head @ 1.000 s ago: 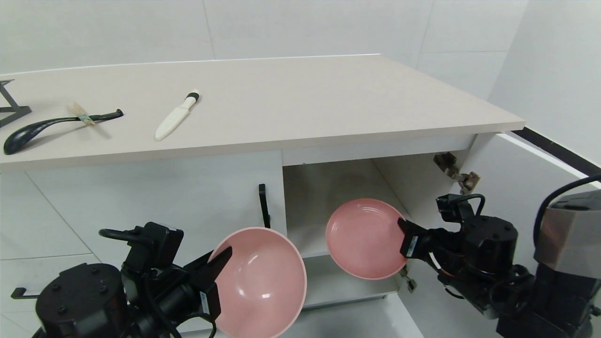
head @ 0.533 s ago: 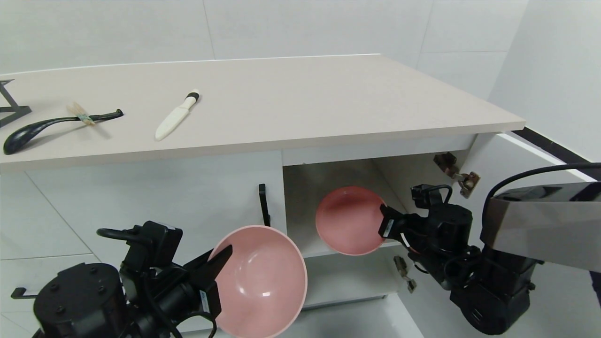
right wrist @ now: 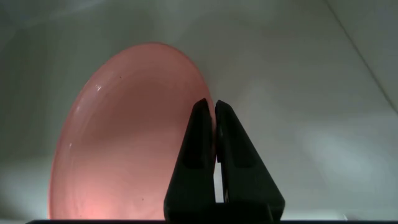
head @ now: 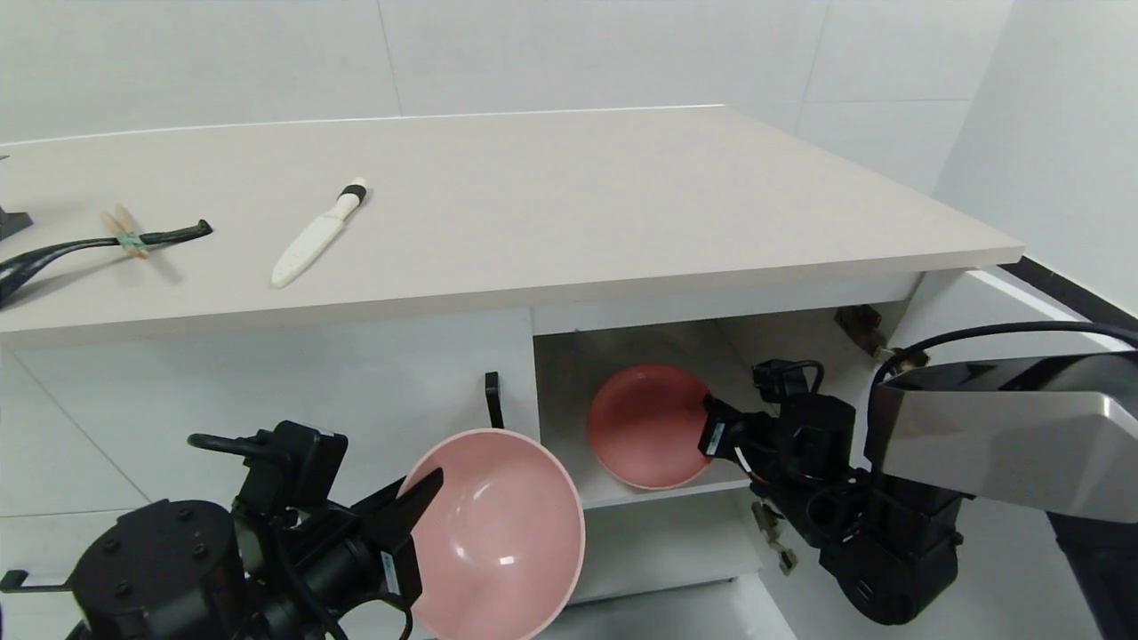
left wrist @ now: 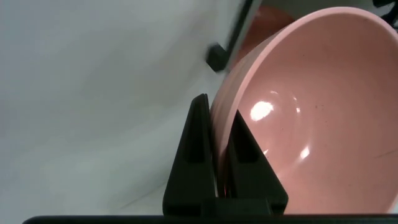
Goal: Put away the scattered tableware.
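My left gripper [head: 418, 498] is shut on the rim of a pink bowl [head: 498, 538], held tilted in front of the closed left cabinet door; the left wrist view shows the rim pinched between the fingers [left wrist: 219, 134] and the bowl [left wrist: 311, 124]. My right gripper [head: 711, 427] is shut on the edge of a pink plate [head: 645, 425], held tilted inside the open cabinet, low over the upper shelf [head: 658, 493]. The right wrist view shows the plate [right wrist: 124, 143] clamped between the fingers [right wrist: 214, 134]. On the countertop lie a white knife [head: 316, 236] and a black ladle [head: 98, 244].
The closed left door carries a black handle [head: 491, 400]. The open right door [head: 1022, 302] stands at the right, its hinges [head: 861, 324] on the cabinet wall. A lower shelf [head: 658, 547] lies below. A small bundle of sticks [head: 124, 233] rests across the ladle's handle.
My right gripper has carried the pink plate down and inward, from in front of the opening into the cabinet over the upper shelf. The left arm with the bowl stayed put; the camera shifted slightly.
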Motion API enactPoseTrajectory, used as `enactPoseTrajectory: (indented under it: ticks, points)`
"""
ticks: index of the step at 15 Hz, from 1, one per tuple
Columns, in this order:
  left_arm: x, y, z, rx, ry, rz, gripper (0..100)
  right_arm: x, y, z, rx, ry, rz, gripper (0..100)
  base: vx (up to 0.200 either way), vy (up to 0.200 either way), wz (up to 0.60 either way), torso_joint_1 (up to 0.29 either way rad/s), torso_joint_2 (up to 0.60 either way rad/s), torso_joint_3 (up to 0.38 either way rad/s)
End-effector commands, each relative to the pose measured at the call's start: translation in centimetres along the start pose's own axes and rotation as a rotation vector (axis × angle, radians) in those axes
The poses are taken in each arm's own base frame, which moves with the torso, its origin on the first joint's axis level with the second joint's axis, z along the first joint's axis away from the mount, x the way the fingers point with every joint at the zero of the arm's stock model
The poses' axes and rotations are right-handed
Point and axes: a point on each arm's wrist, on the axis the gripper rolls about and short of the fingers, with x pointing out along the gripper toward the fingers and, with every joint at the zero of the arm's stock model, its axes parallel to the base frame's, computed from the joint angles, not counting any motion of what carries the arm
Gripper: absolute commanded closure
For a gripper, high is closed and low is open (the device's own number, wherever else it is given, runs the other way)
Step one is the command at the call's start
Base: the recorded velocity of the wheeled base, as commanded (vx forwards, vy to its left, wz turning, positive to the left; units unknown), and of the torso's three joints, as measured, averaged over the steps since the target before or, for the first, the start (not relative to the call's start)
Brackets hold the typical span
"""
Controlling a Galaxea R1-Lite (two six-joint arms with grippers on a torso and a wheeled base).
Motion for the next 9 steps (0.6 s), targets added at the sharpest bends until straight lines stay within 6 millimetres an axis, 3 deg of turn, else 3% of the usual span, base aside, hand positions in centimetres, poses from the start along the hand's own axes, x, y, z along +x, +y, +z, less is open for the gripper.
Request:
enactPoseTrajectory:
  ticks: [1,9]
  points:
    - [-0.1,-0.1,0.1,0.0,-0.005,-0.006,100,0.4,-0.1,-0.6,-0.002,0.009,-0.004,100,0.0,0.0,0.0,0.0,0.0,0.0]
    - [-0.5,-1.6,-0.3,0.022,-0.003,-0.016,100,1.8,-0.7,-2.7,-0.009,0.038,-0.017,100,0.0,0.0,0.0,0.0,0.0,0.0]
